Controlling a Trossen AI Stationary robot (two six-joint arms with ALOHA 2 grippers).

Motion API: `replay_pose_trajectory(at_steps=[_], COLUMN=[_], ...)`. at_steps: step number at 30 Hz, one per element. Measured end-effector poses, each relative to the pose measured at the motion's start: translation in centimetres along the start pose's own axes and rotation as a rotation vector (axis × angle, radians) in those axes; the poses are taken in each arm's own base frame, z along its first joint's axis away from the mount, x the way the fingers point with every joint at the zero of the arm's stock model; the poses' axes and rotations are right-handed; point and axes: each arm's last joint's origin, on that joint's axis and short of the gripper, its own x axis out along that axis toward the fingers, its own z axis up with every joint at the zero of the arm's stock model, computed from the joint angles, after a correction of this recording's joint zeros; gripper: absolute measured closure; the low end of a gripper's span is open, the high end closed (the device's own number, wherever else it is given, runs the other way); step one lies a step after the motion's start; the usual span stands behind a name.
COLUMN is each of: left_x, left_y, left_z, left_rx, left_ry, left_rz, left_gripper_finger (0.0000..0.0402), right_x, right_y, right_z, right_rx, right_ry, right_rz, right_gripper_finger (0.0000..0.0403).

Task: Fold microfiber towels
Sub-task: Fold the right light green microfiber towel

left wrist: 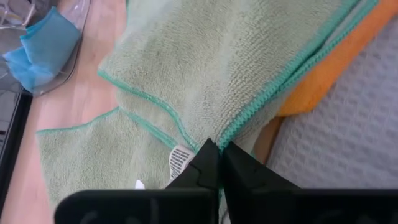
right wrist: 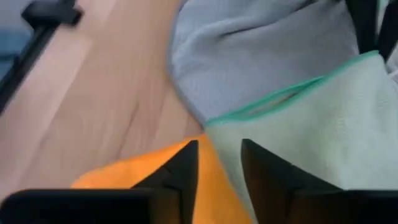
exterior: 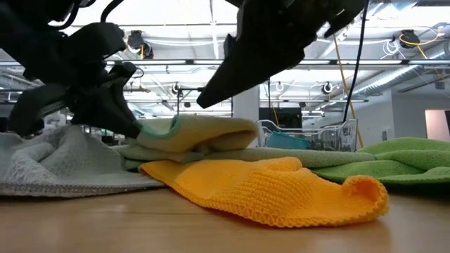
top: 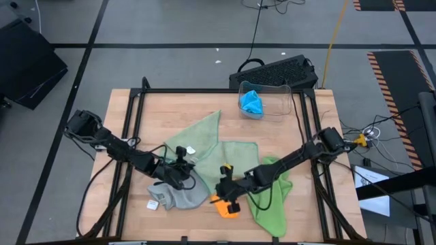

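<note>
A sage green towel (top: pixel 204 146) with a teal stitched edge lies spread mid-table, partly over an orange towel (top: pixel 225 206) and beside a grey towel (top: pixel 182 195). A lime green towel (top: pixel 272 201) lies at the near right. My left gripper (left wrist: pixel 216 152) is shut on the sage towel near its white tag (left wrist: pixel 180 160). My right gripper (right wrist: pixel 219 155) is open and hangs just above the orange towel (right wrist: pixel 143 168) and the sage towel's edge (right wrist: pixel 273 102). In the low view its fingers (exterior: pixel 211 95) are clear of the cloth. My left gripper pinches the sage towel's teal-stitched edge (left wrist: pixel 239 127) between its two fingers, where two hemmed edges run together. The fingers come slanting down from the table's left. The held part (exterior: pixel 158 128) sits raised a little. The rest lies on the table and the other towels.
A clear container (top: pixel 269 102) at the far right holds a bright blue towel (top: pixel 252 102). A black case (top: pixel 276 71) lies beyond the table's far edge. A small white tag (top: pixel 153 203) lies near the grey towel. Bare wood shows at the far left.
</note>
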Motion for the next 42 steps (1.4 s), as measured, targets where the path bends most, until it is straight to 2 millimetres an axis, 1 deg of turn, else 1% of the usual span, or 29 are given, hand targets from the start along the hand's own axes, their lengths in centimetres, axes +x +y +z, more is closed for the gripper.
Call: replay_pose_trajectory(at_steps=[3,6,8,11,13,17,20,23,27,31,34,38,40,42], left_x=[0.0,0.0,-0.1,-0.1,-0.3,-0.7,-1.0,-1.0,-0.9,-0.8,-0.7,-0.7,-0.7,-0.7], left_y=[0.0,0.0,0.1,0.1,0.2,0.6,0.8,0.8,0.9,1.1,1.2,1.3,1.3,1.3], left_z=[0.0,0.0,0.1,0.2,0.2,0.5,0.7,0.7,0.7,0.7,0.7,0.6,0.6,0.6], left_rx=[-0.026,-0.044,-0.055,-0.073,-0.085,-0.109,-0.12,-0.112,-0.119,-0.131,-0.133,-0.13,-0.127,-0.127], left_ry=[0.0,0.0,-0.003,-0.009,-0.012,-0.033,-0.05,-0.049,-0.051,-0.044,-0.044,-0.041,-0.041,-0.041], left_rz=[0.001,0.001,0.001,0.003,0.003,0.005,0.006,0.003,0.008,0.013,0.005,0.006,0.006,0.006], left_gripper_finger=[0.0391,0.0396,0.0395,0.0389,0.0392,0.0395,0.039,0.0396,0.0392,0.0395,0.0396,0.0394,0.0397,0.0395], right_x=[0.0,-0.1,0.3,1.3,2.0,2.4,2.7,3.2,4.6,5.1,5.2,5.2,5.2,5.1], right_y=[0.3,0.6,0.7,1.5,2.3,3.7,3.9,3.7,3.7,3.7,3.4,3.3,3.4,3.5], right_z=[-0.4,0.0,0.1,-0.7,-1.4,-1.8,-1.9,-2.2,-3.0,-3.2,-3.2,-3.2,-3.2,-3.1], right_rx=[0.036,0.04,0.047,0.01,-0.039,-0.143,-0.186,-0.194,-0.22,-0.213,-0.196,-0.208,-0.211,-0.192], right_ry=[-0.004,-0.05,-0.083,-0.072,-0.075,-0.13,-0.142,-0.141,-0.132,-0.152,-0.152,-0.147,-0.146,-0.154], right_rz=[-0.05,-0.046,-0.039,-0.045,-0.094,-0.214,-0.295,-0.3,-0.303,-0.322,-0.358,-0.357,-0.328,-0.305], right_gripper_finger=[0.0248,0.0224,0.0215,0.0209,0.0209,0.0209,0.0209,0.0212,0.0231,0.0262,0.0306,0.0384,0.0394,0.0389])
